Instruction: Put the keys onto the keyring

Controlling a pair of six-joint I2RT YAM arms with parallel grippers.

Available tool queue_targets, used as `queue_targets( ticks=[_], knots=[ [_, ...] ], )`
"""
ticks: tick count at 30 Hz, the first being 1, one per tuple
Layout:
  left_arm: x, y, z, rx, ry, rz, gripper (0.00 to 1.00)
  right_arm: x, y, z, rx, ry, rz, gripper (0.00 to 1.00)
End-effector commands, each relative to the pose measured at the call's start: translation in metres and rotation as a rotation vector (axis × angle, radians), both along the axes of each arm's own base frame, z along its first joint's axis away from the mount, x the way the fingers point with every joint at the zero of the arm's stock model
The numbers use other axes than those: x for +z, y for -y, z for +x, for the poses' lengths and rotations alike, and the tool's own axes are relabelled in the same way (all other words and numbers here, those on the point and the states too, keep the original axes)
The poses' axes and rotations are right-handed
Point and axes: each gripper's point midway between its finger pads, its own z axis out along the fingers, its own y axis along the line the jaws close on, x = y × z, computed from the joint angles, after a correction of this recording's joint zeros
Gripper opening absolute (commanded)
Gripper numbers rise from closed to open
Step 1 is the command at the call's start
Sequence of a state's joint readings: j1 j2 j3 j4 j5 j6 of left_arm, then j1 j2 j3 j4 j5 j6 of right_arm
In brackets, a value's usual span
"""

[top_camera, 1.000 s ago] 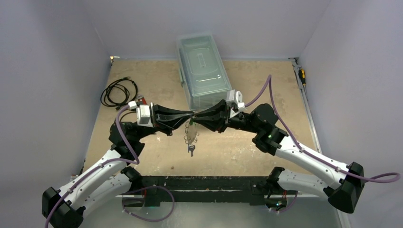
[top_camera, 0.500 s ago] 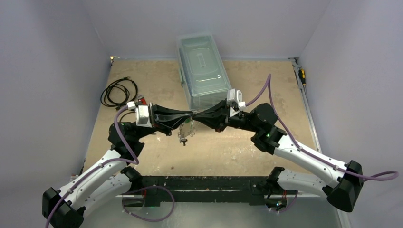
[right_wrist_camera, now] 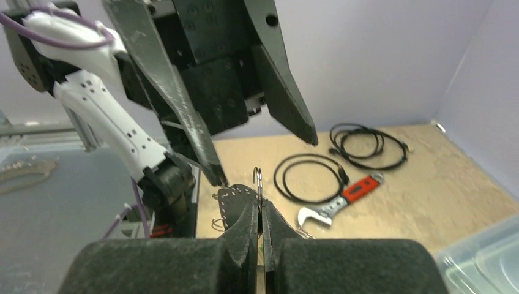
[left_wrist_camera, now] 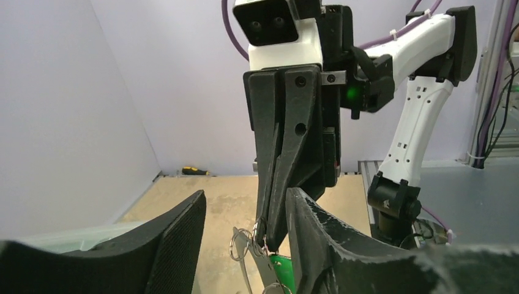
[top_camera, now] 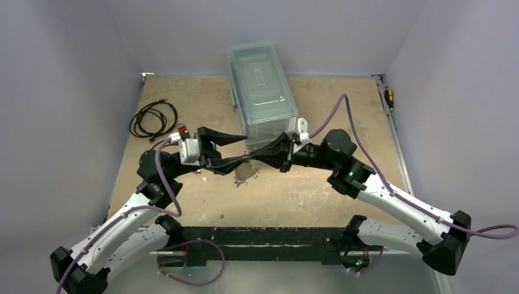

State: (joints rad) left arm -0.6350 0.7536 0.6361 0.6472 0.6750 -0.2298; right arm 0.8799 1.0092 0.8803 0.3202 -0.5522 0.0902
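Observation:
My right gripper (top_camera: 250, 157) (right_wrist_camera: 260, 207) is shut on a small wire ring (right_wrist_camera: 257, 177) of the keyring (top_camera: 245, 173), which hangs from its tips above the table. In the left wrist view the right fingers (left_wrist_camera: 287, 153) point down, pinching that ring beside a second wire ring (left_wrist_camera: 240, 244). Below hang the silvery band (left_wrist_camera: 262, 268) and a green key head (left_wrist_camera: 283, 274). My left gripper (top_camera: 246, 149) (left_wrist_camera: 246, 197) is open, one finger on each side of the right gripper's tips and the hanging keyring, not gripping it.
A clear lidded bin (top_camera: 263, 86) stands just behind the two grippers. Black coiled cables (top_camera: 153, 118) (right_wrist_camera: 309, 177) and a red-handled wrench (right_wrist_camera: 343, 197) lie on the left of the table. A yellow screwdriver (top_camera: 388, 98) lies along the right wall.
My left gripper has opened and let go of the keyring, its upper finger swinging back. The keyring has drawn up and now hangs from the right gripper alone.

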Motion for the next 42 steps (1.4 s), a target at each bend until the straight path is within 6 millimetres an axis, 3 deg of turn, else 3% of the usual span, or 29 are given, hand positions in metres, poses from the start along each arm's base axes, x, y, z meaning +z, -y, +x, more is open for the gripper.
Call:
queue_targets(
  ticks=[1, 4, 11, 20, 27, 42],
  knots=[
    [-0.002, -0.001, -0.006, 0.002, 0.124, 0.176, 0.52, 0.019, 0.02, 0.006, -0.101, 0.09, -0.085, 0.0],
    [0.0, 0.001, -0.014, -0.023, 0.194, 0.294, 0.5, 0.005, 0.028, 0.018, -0.161, 0.106, -0.215, 0.0],
    [-0.019, 0.015, -0.021, -0.13, 0.18, 0.424, 0.45, -0.01, 0.041, 0.016, -0.155, 0.117, -0.394, 0.0],
    [-0.033, 0.031, -0.003, -0.145, 0.09, 0.459, 0.43, -0.013, 0.048, 0.005, -0.111, 0.166, -0.44, 0.0],
    [-0.04, 0.038, -0.005, -0.208, 0.066, 0.458, 0.35, -0.018, 0.048, 0.006, -0.102, 0.178, -0.472, 0.0],
    [-0.048, 0.048, -0.001, -0.246, 0.02, 0.451, 0.21, -0.008, 0.044, 0.006, -0.078, 0.22, -0.473, 0.0]
  ],
)
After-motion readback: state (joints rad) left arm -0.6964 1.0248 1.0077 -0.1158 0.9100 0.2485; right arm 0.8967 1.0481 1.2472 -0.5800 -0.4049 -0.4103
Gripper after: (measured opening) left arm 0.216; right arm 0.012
